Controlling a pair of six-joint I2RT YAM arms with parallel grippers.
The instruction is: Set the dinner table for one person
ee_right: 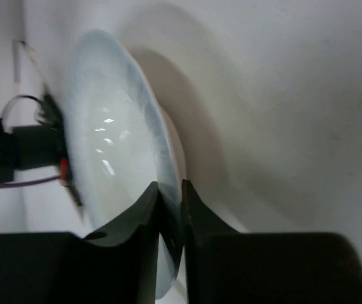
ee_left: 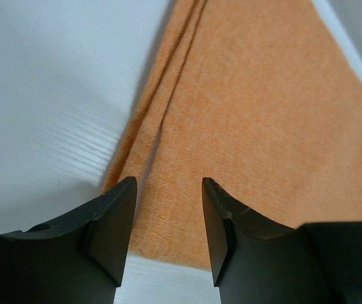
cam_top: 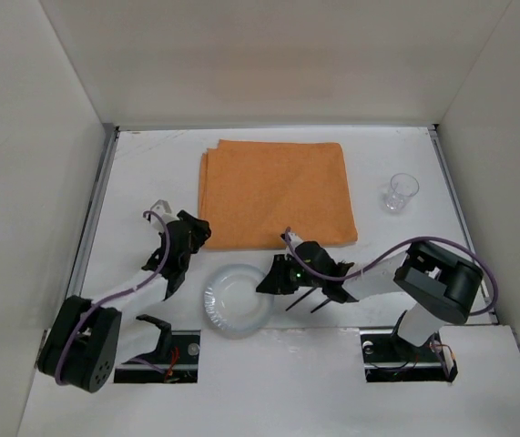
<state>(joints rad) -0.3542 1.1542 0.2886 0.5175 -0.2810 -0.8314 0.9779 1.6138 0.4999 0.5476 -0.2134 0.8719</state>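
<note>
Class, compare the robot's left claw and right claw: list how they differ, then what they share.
The left claw stands open; the right claw is pinched shut on the plate's rim. The left claw is at the orange cloth's near left corner, holding nothing; the right claw grips the plate's right edge. Both are black.

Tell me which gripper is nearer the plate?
Right. The right gripper grips the plate by its rim; the left gripper hangs open over a corner of the orange cloth, apart from it.

No text, label or number can be read — anywhere.
</note>
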